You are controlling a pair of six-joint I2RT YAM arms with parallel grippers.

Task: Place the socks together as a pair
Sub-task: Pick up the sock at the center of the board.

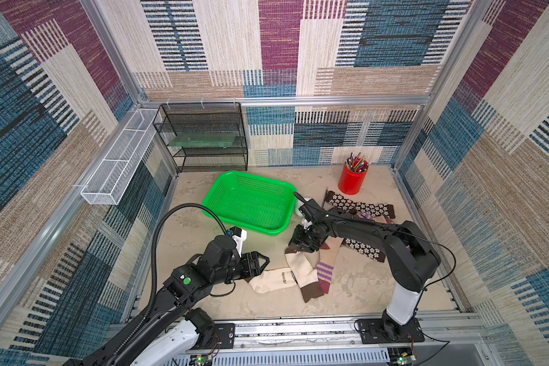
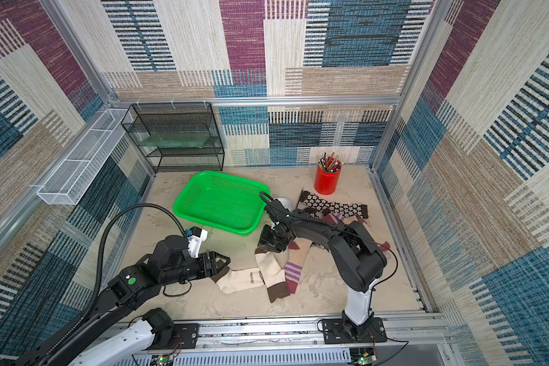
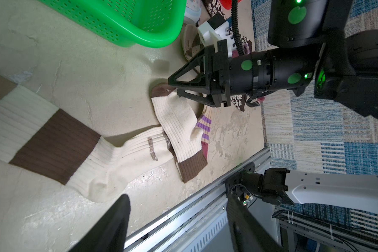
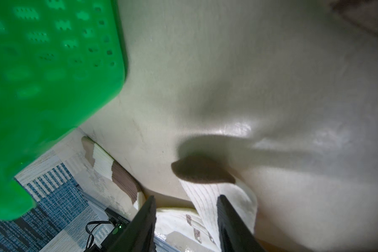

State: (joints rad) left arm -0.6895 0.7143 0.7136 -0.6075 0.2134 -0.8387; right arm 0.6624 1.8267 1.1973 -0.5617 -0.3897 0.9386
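L gripper (image 1: pixel 264 264) wide, nothing held, by brown end of flat cream sock (image 1: pixel 273 280) | R gripper (image 3: pixel 174 87) half-wide astride toe end of 2nd cream sock (image 1: pixel 300 269), grip can't be told | cream pair crossed at table front-mid, not aligned | striped sock (image 1: pixel 325 269) partly under 2nd cream sock | flower sock (image 1: pixel 362 206) & 2nd flower sock (image 1: pixel 365 250) apart | progress judged early, no pair done

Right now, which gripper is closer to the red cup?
Right. The right gripper hangs by the basket corner, nearer the camera than the red cup and apart from it. The left gripper is farther off, at a cream sock's brown end.
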